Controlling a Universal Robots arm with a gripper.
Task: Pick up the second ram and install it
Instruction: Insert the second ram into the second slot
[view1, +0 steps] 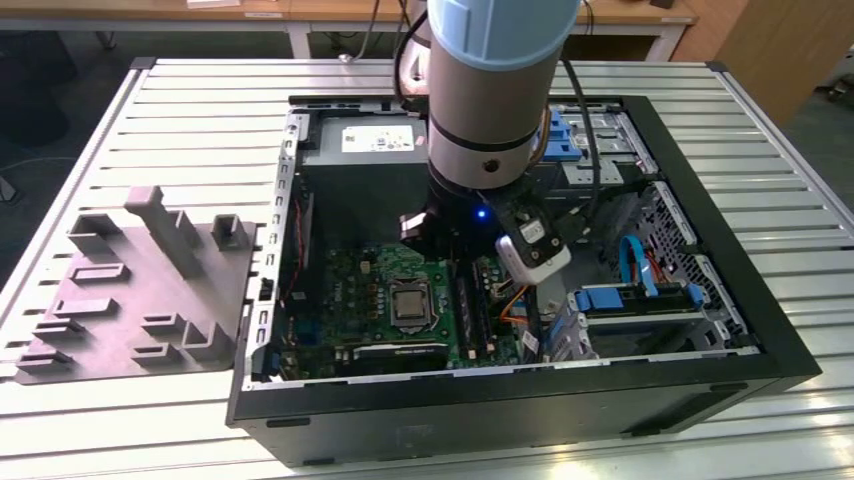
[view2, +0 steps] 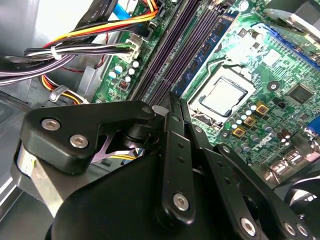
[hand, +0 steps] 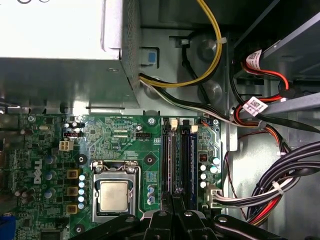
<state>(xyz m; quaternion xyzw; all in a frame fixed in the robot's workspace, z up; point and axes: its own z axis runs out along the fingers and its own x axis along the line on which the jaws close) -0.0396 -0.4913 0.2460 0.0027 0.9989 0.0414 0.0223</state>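
1. Standing open on the slatted table (view1: 174, 110), the computer case (view1: 534, 410) takes the arm (view1: 487, 90), which reaches down into it from above. The grey tray (view1: 134, 290) lies outside the case, close beside it, toward the exterior view's left.
2. The green motherboard (hand: 125, 145) lies flat inside the case, with its processor socket (hand: 114, 196) just beside the long black memory slots (hand: 169, 155).
3. The gripper (view2: 175, 102) hangs directly over those slots. Its fingers are drawn close together on a thin dark strip seen edge-on, which I judge to be the second ram (hand: 176, 193).
4. The strip's long axis appears to run parallel to the slots, which lie straight beyond the fingertips.
5. The fingers hide most of the ram's length. I cannot tell which slot it sits over, whether its edge touches that slot, or whether a neighbouring slot is already filled.
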